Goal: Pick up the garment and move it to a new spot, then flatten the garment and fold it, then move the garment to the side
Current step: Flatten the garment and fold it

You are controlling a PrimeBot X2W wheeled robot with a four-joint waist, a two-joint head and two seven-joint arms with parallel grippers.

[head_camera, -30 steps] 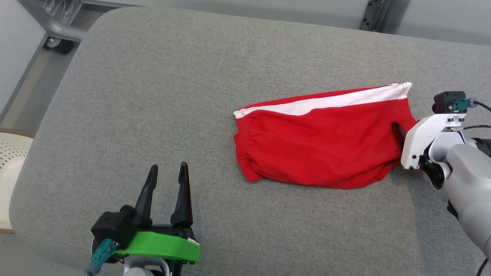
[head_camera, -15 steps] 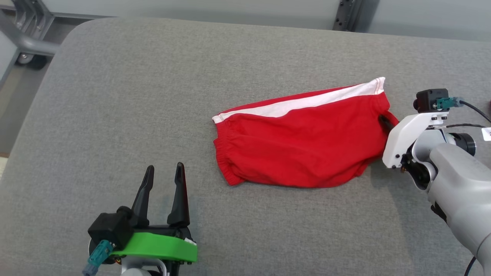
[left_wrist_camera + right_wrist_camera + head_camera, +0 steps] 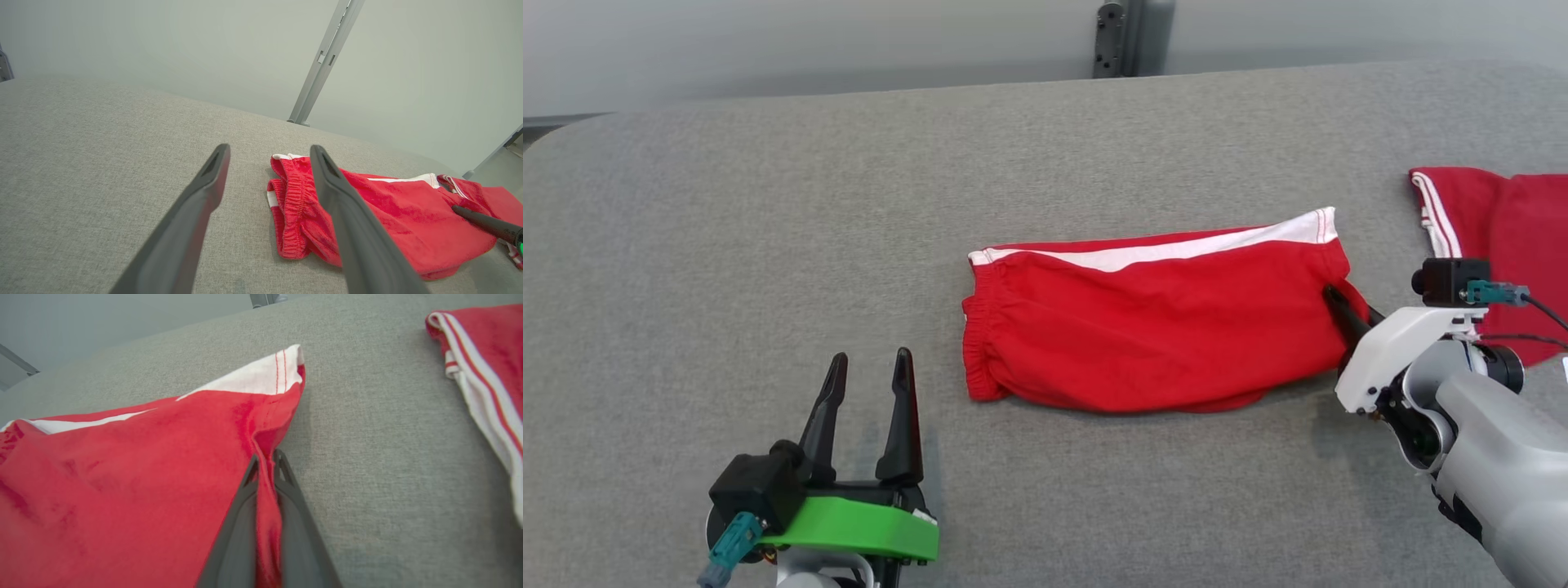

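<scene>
The garment (image 3: 1152, 327), red shorts with a white side stripe, lies folded on the grey cushion (image 3: 768, 204). Its elastic waistband points left and its hem points right. My right gripper (image 3: 1333, 294) is shut on the right hem. In the right wrist view a pinched ridge of the garment (image 3: 122, 477) runs between the closed fingers of that gripper (image 3: 266, 455). My left gripper (image 3: 870, 359) stands open at the lower left, clear of the cloth. In the left wrist view the left gripper (image 3: 267, 149) frames the garment (image 3: 388, 212) ahead, with nothing between its fingers.
A second red garment (image 3: 1494, 229) with white stripes lies at the right edge of the cushion, just past my right wrist, and shows again as a striped garment (image 3: 482, 355). A metal post (image 3: 1111, 37) stands behind the cushion. Bare grey cushion stretches left and front.
My right gripper has shut on the garment's right hem. The camera has swung right, bringing the second red garment into view. The left gripper has stayed open.
</scene>
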